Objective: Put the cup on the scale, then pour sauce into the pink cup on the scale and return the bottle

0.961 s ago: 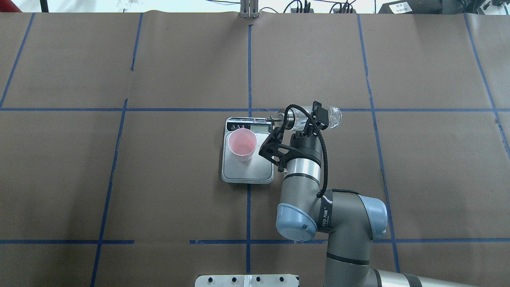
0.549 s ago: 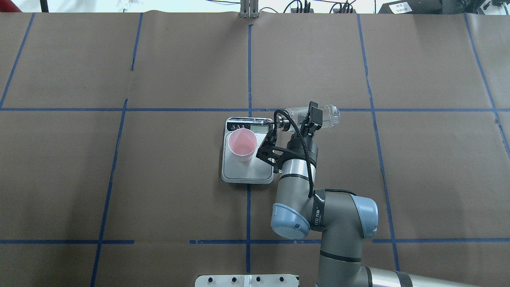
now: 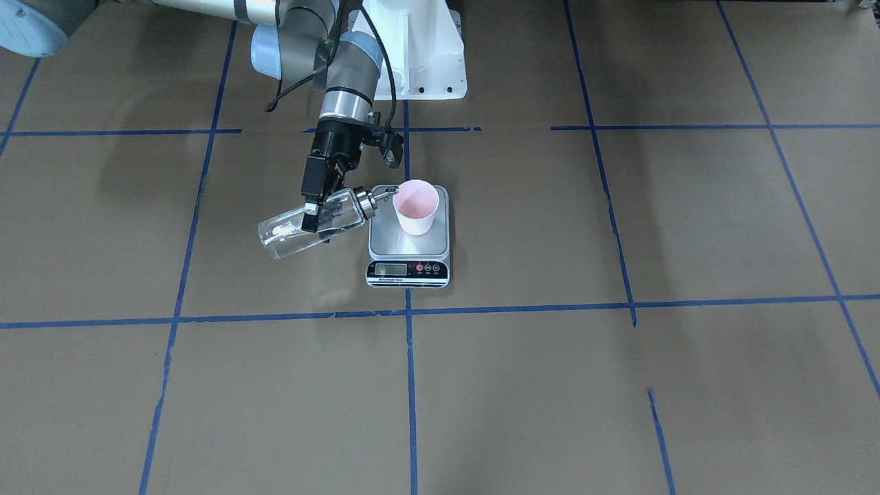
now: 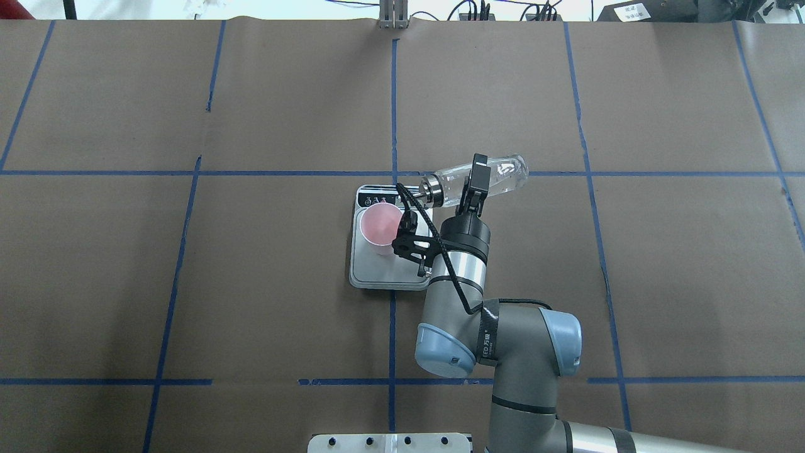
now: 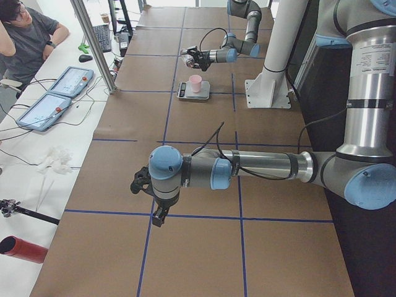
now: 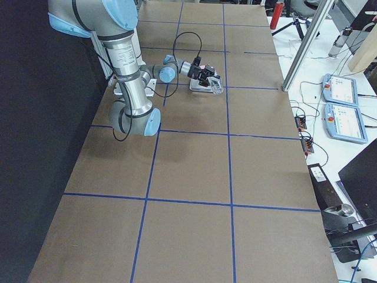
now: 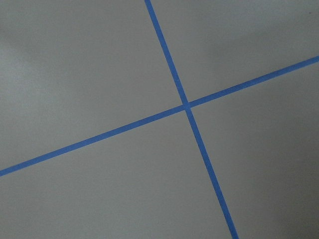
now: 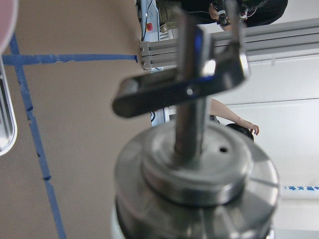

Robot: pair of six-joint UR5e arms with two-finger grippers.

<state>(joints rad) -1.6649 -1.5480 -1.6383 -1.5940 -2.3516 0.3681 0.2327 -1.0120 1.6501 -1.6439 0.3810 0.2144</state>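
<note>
The pink cup (image 3: 416, 205) stands upright on the silver plate of the scale (image 3: 385, 242), at its robot-side half; both also show in the overhead view: the cup (image 4: 379, 228) and the scale (image 4: 390, 274). My right gripper (image 3: 313, 214) is shut on the clear glass bottle (image 3: 285, 237) and holds it tilted, almost lying flat. The metal spout (image 3: 382, 196) reaches the cup's rim. No stream shows. The right wrist view shows the blurred metal cap (image 8: 197, 172). My left gripper (image 5: 158, 218) hangs over the table far from the scale; I cannot tell whether it is open.
The robot's white base (image 3: 416, 48) stands behind the scale. Blue tape lines cross the brown table. An operator (image 5: 28, 37) and two tablets (image 5: 59, 93) are beyond the table's far edge. A red cylinder (image 5: 21, 249) lies off the table.
My right arm has moved left with the bottle. The bottle's spout has travelled from beside the scale's display to the cup's rim.
</note>
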